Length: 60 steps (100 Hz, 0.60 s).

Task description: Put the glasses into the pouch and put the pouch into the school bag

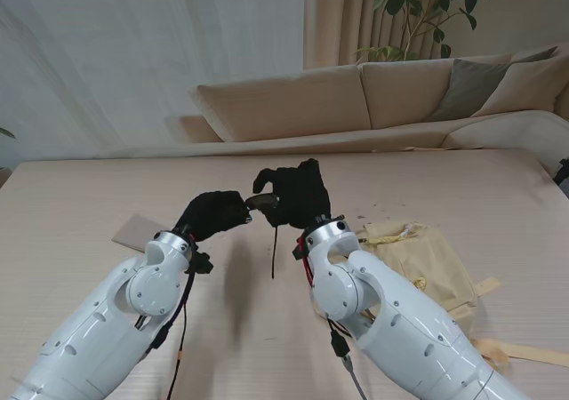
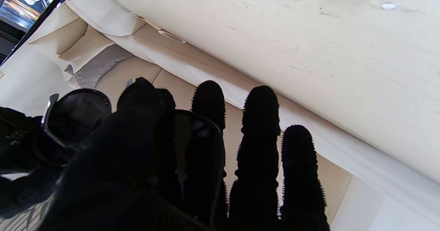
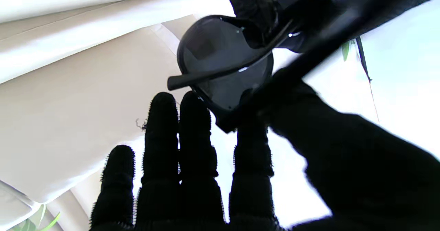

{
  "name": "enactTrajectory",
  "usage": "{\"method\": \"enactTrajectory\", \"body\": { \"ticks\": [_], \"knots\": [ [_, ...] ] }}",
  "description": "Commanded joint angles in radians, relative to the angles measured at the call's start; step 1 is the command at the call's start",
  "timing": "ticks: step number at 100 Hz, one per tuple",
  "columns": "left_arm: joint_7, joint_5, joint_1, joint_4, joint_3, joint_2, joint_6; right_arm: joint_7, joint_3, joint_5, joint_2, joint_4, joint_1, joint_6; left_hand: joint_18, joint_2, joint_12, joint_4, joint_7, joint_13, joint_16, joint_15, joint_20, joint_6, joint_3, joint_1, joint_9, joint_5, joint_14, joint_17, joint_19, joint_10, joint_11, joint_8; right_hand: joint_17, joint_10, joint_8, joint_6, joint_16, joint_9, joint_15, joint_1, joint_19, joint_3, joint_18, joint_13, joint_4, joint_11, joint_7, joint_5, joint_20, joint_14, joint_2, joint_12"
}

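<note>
**Glasses held between both hands above the table**

Pale wood-grain tabletop (image 1: 80, 196) fills the scene, with a beige sofa (image 1: 356, 107) and a curtained wall behind it.

Nearest to me, the two white arms rise toward the middle of the table. Just right of the right arm lies the school bag (image 1: 427, 258), a soft tan fabric thing lying slack, with straps trailing toward me. Beside the left hand, on its outer side, a flat grey piece (image 1: 138, 231) rests on the table; it may be the pouch, though I cannot be sure.

Farther on, the left hand (image 1: 213, 213) and right hand (image 1: 293, 194) meet in the air, both in black gloves. The glasses (image 1: 262, 202) sit between them. In the left wrist view one dark lens (image 2: 77, 112) shows beside the left thumb and the other lies against the fingers, so the left hand appears closed on the frame. In the right wrist view the right thumb and index finger (image 3: 252, 134) pinch the rim of a lens (image 3: 220, 59), one thin temple folded across it. A dark thin line hangs down between the hands toward the table; I cannot tell what it is.

The glasses look light, rigid and fragile, with smooth lenses likely to slip and smudge. Holding by the frame rim or bridge seems safest, gently, not the thin temples.
</note>
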Motion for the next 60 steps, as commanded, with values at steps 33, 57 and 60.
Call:
{"method": "enactTrajectory", "body": {
  "ticks": [33,57,60],
  "knots": [
    [-0.037,0.004,-0.001,-0.026,-0.003,0.002,0.03,0.102,0.144,-0.001,0.049,-0.09,-0.059,-0.157,0.025,0.097,0.126,-0.015,0.027,0.036,0.104,0.12,0.048,0.004,-0.056,0.065,0.051,0.031,0.026,0.003,0.084,0.006,0.107,0.085,-0.038,-0.073,0.084,-0.065,-0.002,-0.314,-0.092,-0.083,-0.197,-0.066,-0.057,-0.227,0.136,-0.065,-0.04,-0.262,-0.119,-0.11,0.086,-0.043],
    [-0.046,0.027,0.009,-0.049,-0.014,0.008,0.037,0.231,0.279,-0.058,0.097,-0.135,-0.114,-0.305,0.021,0.096,0.141,-0.011,0.021,0.04,0.114,0.122,0.049,0.0,-0.064,0.067,0.057,0.035,0.023,0.004,0.085,0.001,0.107,0.091,-0.042,-0.147,0.035,-0.096,-0.052,-0.479,-0.199,-0.014,-0.265,0.012,-0.058,-0.308,0.155,-0.157,-0.066,-0.376,-0.122,-0.163,0.037,-0.082],
    [-0.05,0.033,0.01,-0.052,-0.016,0.01,0.038,0.239,0.29,-0.072,0.102,-0.136,-0.119,-0.321,0.021,0.097,0.143,-0.011,0.02,0.041,0.115,0.124,0.049,0.0,-0.065,0.066,0.057,0.034,0.021,0.005,0.085,-0.003,0.109,0.092,-0.042,-0.155,0.031,-0.093,-0.056,-0.495,-0.207,-0.001,-0.273,0.026,-0.055,-0.313,0.159,-0.159,-0.063,-0.387,-0.12,-0.168,0.019,-0.084]
  ]
}}
